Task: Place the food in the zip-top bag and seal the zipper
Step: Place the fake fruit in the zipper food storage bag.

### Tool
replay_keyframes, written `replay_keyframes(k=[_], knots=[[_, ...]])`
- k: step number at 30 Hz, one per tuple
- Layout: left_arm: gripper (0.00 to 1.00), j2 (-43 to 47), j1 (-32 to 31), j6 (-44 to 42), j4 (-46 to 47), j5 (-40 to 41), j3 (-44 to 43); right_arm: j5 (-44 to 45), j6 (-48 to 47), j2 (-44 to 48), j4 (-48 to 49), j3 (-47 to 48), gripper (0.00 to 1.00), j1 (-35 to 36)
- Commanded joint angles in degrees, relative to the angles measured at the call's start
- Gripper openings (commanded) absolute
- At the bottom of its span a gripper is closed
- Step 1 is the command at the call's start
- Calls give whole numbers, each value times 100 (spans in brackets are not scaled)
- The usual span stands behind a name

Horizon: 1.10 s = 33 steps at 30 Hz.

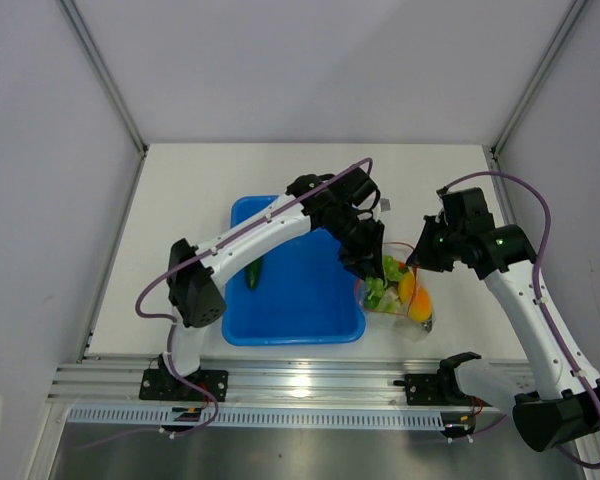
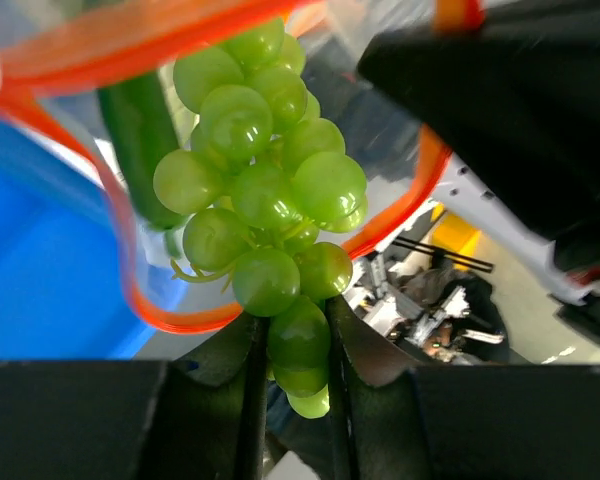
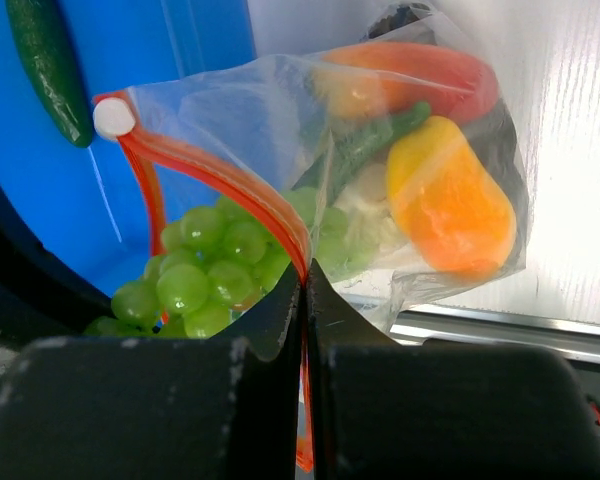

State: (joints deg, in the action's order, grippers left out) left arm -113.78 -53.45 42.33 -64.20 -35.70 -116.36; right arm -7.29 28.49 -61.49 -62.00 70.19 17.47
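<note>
A dark green cucumber lies alone in the blue tray, well off to the outer side of my left jaws. My left gripper pinches a bunch of green grapes by its end, jaws part-spread around it. The bunch sits ahead of them in the mouth of the zip-top bag, ringed by the orange zipper. My right gripper, jaws pressed together, pinches that zipper rim. Beyond its tips, inside the bag, lie an orange-yellow fruit and a red-orange fruit. I judge I am mid-loading. Next I should push the grapes deeper and release them without snagging the rim. The cucumber and the sealing come after.
</note>
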Motion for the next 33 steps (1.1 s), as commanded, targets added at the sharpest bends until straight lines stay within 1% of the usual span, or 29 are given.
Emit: replay_keyframes(k=[1, 6, 8, 10, 11, 12, 13, 19, 23, 24, 28, 33], knots=[[16, -161, 1, 399, 180, -322, -545, 96, 43, 85, 4, 232, 0, 54], [20, -390, 1, 768, 426, -622, -686, 122, 16, 111, 21, 232, 0, 63], [25, -522, 1, 812, 339, -648, -835, 114, 16, 120, 21, 232, 0, 54], [40, -558, 1, 830, 330, -710, -862, 122, 25, 138, 38, 223, 0, 63], [53, -549, 1, 830, 338, -710, -854, 131, 25, 138, 39, 223, 0, 63], [79, -540, 1, 813, 347, -736, -819, 131, 16, 146, 39, 223, 0, 63], [99, -532, 1, 795, 365, -754, -775, 131, 16, 155, 39, 214, 0, 54], [100, -251, 28, 531, 277, -429, -608, 158, 25, 182, 39, 161, 0, 63], [99, 153, 80, 312, 303, 18, -380, 193, 25, 199, 39, 135, 0, 54], [99, 363, 89, 268, 295, 272, -336, 193, 25, 199, 39, 126, 0, 54], [99, 934, 177, 4, 321, 835, 130, 193, 34, 208, 56, 74, 0, 63], [99, 1559, 431, -128, 295, 1434, 947, 166, 34, 199, 109, -6, 0, 63]])
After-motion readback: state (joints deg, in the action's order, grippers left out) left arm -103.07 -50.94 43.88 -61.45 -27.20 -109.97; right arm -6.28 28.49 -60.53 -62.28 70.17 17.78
